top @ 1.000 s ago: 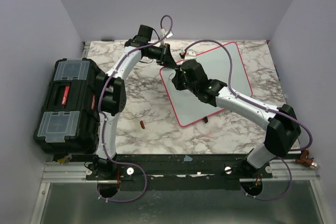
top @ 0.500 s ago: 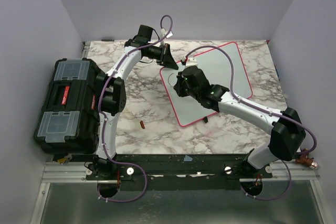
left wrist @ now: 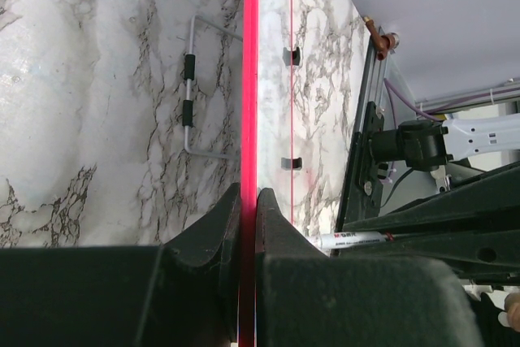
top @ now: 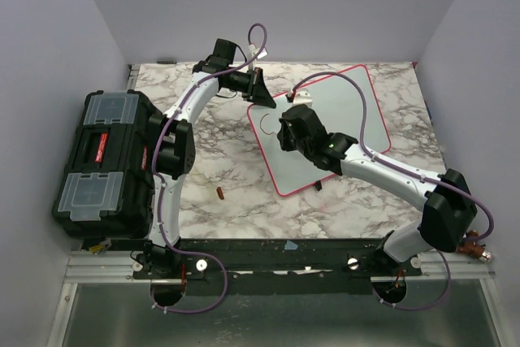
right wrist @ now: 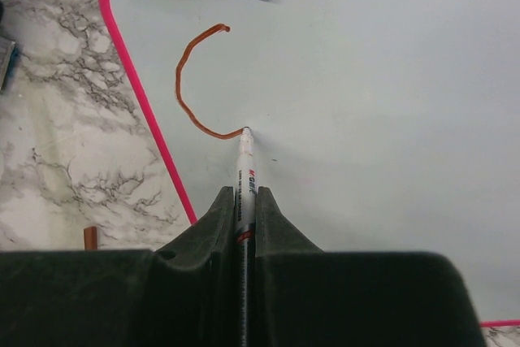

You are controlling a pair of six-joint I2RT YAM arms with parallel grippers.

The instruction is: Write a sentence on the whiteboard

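Whiteboard point(top: 333, 103) stands tilted on the marble table point(top: 244, 201), centre-right in the top view, its long axis slanting from lower left to upper right. Left gripper point(left wrist: 249, 201) pinches its pink rim near the upper-left corner, jaws almost together. Right gripper point(right wrist: 246, 201) clamps narrowly on a marker point(right wrist: 244, 164) that points up the frame. The marker's tip touches the board at the lower end of a curved orange-brown stroke point(right wrist: 179, 85).

You can read only what looks like an orange-brown C point(right wrist: 179, 80) on the whiteboard point(right wrist: 366, 119); the marker point(right wrist: 245, 170) carries red print too small to read.
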